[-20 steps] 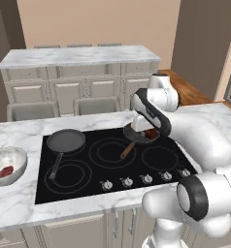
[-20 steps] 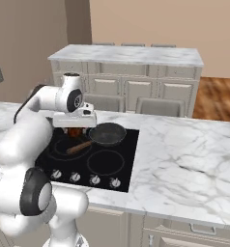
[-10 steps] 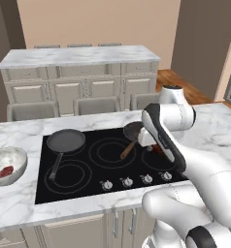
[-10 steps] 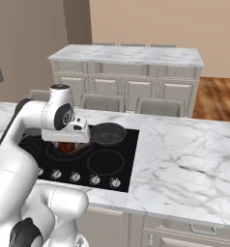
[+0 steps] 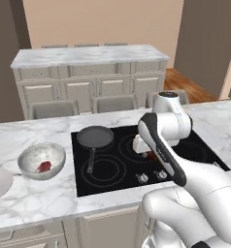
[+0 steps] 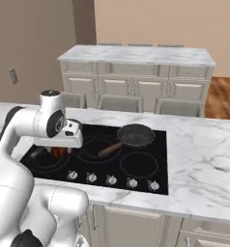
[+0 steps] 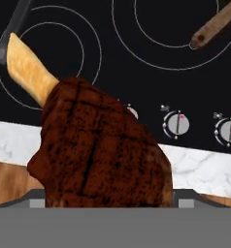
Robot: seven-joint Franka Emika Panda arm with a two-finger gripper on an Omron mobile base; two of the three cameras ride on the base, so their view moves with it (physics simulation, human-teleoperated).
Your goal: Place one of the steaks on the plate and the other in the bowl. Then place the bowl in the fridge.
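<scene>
Above the cooktop's (image 7: 137, 58) front edge, hanging between wide-set fingers pinching its side edges: one steak (image 7: 98, 150). Likely soft, slick, floppy; best held mid-slab, by the bone. Other steak (image 5: 44, 166) already in the bowl (image 5: 25, 162) on the worktop (image 5: 44, 206).

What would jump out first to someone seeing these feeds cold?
The grilled bone-in steak held up close in the hand view, above the black cooktop and its knobs. Next, the white arm bent low over the cooktop, and the speckled bowl on the marble counter left of it, already holding a reddish steak.
</scene>
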